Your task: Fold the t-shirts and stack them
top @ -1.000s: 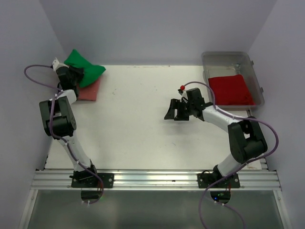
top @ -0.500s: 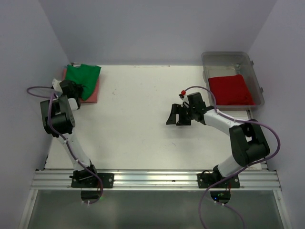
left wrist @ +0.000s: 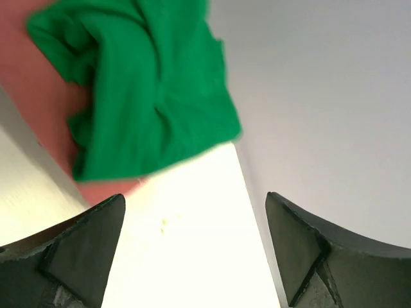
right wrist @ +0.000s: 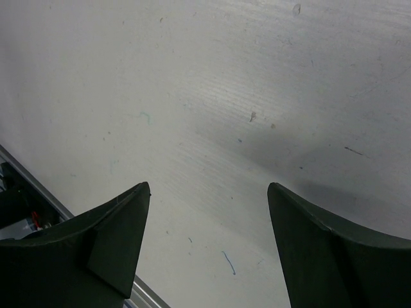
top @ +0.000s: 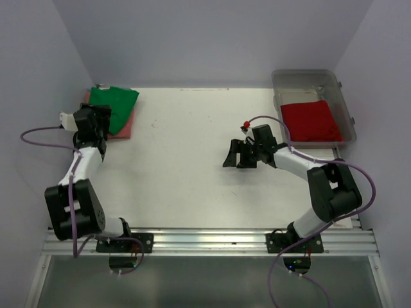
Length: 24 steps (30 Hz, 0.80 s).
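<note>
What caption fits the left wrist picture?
Open left gripper near the crumpled bright green cloth shirt lying on the salmon-pink shirt.

White links, black joints, black gripper, purple cables

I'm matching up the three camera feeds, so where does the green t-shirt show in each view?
Top external: the green t-shirt is at the far left corner of the white table, lying on the salmon-pink t-shirt.
Left wrist: upper left of the picture, again over the salmon-pink t-shirt.
Right wrist: not in it.
Shared landmark: the white table, seen in all three views.
</note>
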Motion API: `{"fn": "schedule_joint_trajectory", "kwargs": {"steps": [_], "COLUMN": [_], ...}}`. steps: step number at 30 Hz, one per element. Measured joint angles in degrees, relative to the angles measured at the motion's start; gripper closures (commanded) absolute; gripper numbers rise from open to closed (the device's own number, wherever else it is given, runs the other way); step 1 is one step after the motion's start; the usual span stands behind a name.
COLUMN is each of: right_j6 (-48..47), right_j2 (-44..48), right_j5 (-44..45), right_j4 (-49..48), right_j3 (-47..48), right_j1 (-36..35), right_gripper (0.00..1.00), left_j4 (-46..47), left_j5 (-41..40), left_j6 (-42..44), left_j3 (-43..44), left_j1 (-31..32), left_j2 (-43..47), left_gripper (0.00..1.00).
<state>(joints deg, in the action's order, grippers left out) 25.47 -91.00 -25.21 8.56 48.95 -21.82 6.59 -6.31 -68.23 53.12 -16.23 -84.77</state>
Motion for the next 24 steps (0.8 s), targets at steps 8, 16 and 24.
{"fn": "schedule_joint_trajectory", "kwargs": {"steps": [8,16,24], "right_j6": [0.22,-0.48,-1.64], "right_j2": [2.62,17.59,23.37], "right_j5": [1.44,25.22,39.85], "right_j4": [-0.13,12.44,20.28], "right_j3": [-1.29,4.81,13.46], "right_j1": [-0.02,-0.28,-0.24], "right_gripper": [0.25,0.02,0.01], "left_j4": [14.38,21.03,12.13], "left_j5": [13.22,34.10,34.77], "left_j6": [6.25,18.95,34.58], "left_j3": [-8.72,-6.34,-10.75], "left_j1": [5.14,18.95,38.51], "left_j2": [6.97,1.42,13.99], "left_gripper": [0.26,0.00,0.00]}}
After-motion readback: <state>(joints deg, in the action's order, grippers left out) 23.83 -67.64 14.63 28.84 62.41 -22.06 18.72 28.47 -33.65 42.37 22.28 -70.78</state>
